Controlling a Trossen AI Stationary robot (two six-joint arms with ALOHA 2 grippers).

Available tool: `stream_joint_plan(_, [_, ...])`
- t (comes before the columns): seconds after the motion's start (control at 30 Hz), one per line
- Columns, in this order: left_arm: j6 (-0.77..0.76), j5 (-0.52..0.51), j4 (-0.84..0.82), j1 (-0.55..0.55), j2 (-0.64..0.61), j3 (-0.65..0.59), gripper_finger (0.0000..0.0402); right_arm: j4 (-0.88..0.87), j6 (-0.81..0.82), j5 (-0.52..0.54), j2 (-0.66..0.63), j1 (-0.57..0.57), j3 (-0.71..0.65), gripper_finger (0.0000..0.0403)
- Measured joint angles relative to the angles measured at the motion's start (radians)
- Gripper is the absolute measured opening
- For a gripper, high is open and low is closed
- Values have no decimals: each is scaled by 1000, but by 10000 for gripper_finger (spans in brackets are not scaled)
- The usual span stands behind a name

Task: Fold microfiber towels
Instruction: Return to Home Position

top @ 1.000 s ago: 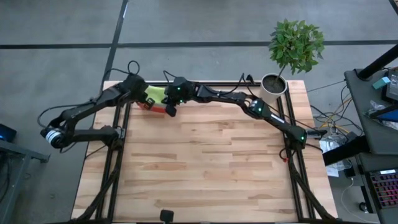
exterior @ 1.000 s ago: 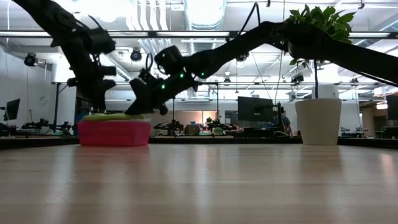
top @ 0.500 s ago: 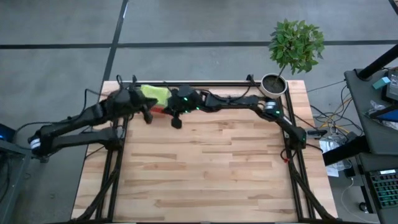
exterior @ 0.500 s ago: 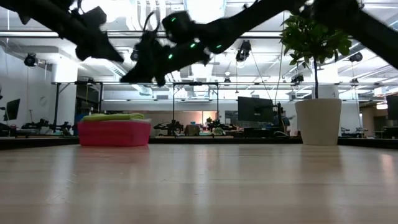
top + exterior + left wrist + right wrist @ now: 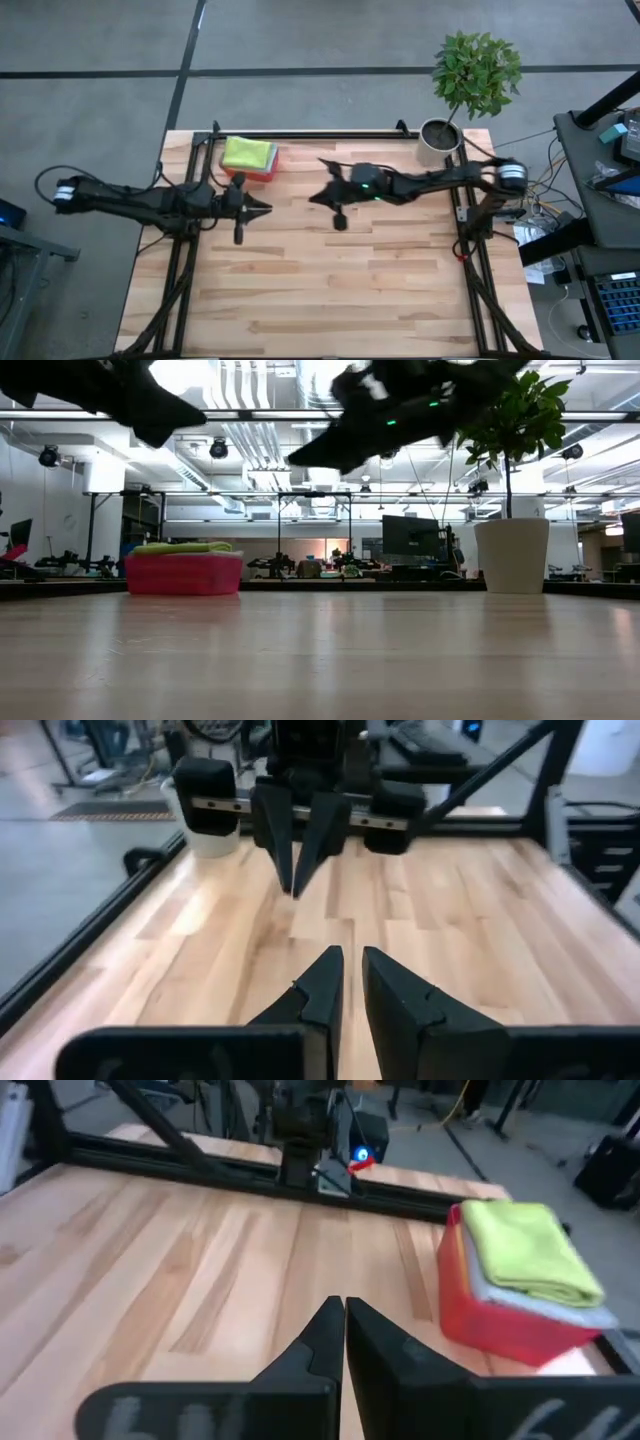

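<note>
Your left gripper (image 5: 258,208) hangs over the left half of the bench (image 5: 330,300). Its fingers are drawn together to a thin slit and hold nothing. Your right gripper (image 5: 320,195) faces it from near the middle of the bench, clenched tight on nothing, as its own wrist view shows. The two tips point at each other and stay apart, with bare wood between them. In the low view both arms ride well above the wood. A green light (image 5: 372,187) glows on the right arm. Any marking on either arm is too blurred to read.

Beyond the left gripper, one pink-red bin (image 5: 485,1320) stands in the back left corner of the bench, just inside the dark frame rail. It holds the folded towels as one stack that rises above its rim. You can count two layers for certain. A lime-green towel (image 5: 525,1250) lies on top, folded to a thick, soft rectangle with a rounded fold along one edge. A grey towel (image 5: 545,1308) sits directly under it, showing only as a narrow band. The bin wall hides whatever is lower, so you cannot tell how many cloths there are in all.

One potted plant (image 5: 478,70) in a white pot (image 5: 438,138) stands at the back right corner, well apart from the bin.
</note>
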Motion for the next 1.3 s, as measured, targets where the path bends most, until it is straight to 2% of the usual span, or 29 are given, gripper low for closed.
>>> stream_joint_plan(0.17, [67,-7,-4,-32,-52,6,28,85,-17,20,-173,5,-198,9])
stream_joint_plan(0.37, [143,-98,-16,-32,-155,-41,28,142,-36,53,-360,3,-400,9])
stream_joint_plan(0.53, [179,-111,-5,-32,-221,-93,28,189,-35,54,-508,-5,-548,9])
stream_joint_plan(0.77, [187,-113,-5,-32,-357,-157,28,196,-21,58,-714,-30,-686,9])
stream_joint_plan(1.13, [129,-105,3,-32,-619,-339,28,178,-29,34,-1031,-41,-894,9])
stream_joint_plan(1.3, [128,-75,124,-32,-616,-426,28,181,35,34,-1168,-41,-979,9])
